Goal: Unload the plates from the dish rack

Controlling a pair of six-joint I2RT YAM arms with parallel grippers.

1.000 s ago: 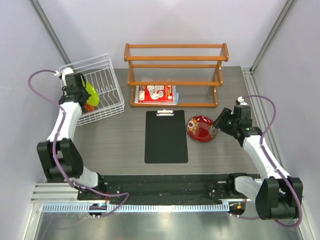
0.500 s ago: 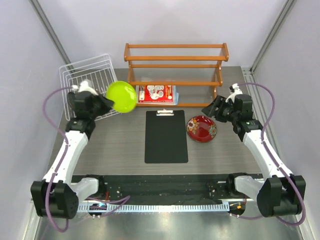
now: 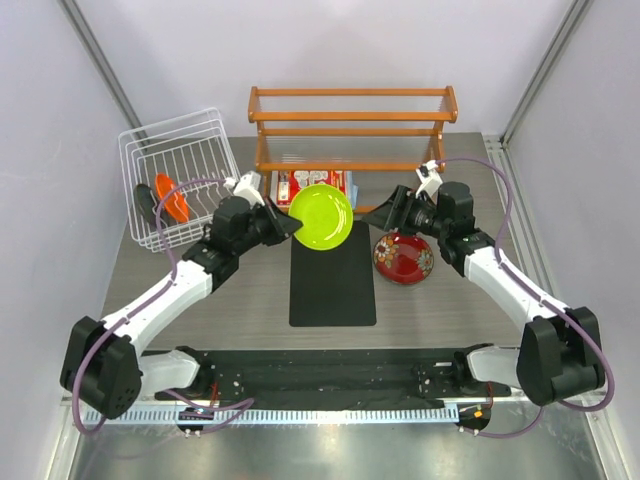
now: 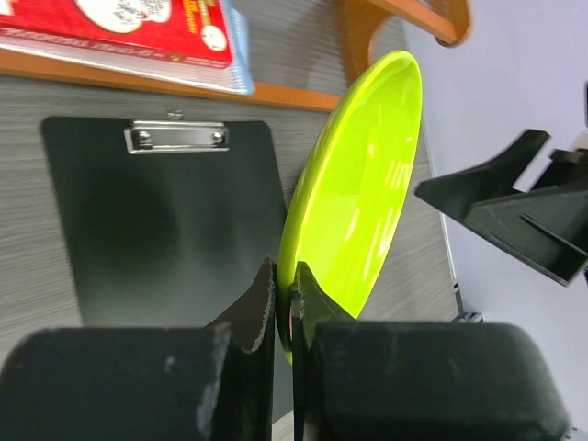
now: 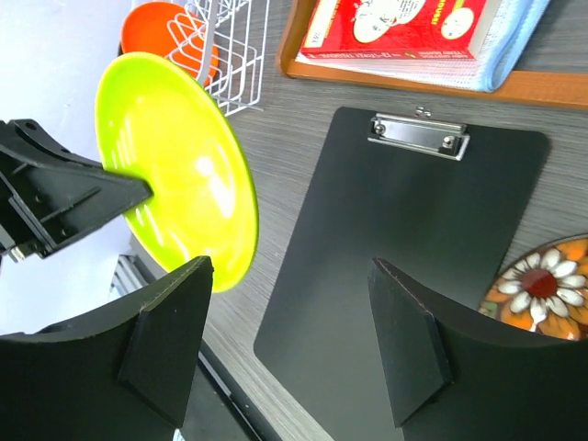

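Noted plain pale walls (image 3: 350, 40) at back and both sides, with metal struts (image 3: 98, 55) slanting up the rear corners. Found a grey wood-grain table (image 3: 250, 285). Recorded an orange-brown slatted wooden shelf (image 3: 352, 116) standing at its far edge, near the back wall. Observed even, soft lighting.

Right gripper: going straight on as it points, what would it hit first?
Probably the lime green plate that the left gripper holds; depth is unclear, so possibly the black clipboard below.

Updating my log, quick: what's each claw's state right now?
Left claw: closed on the rim of the lime green plate.
Right claw: open, holding nothing.
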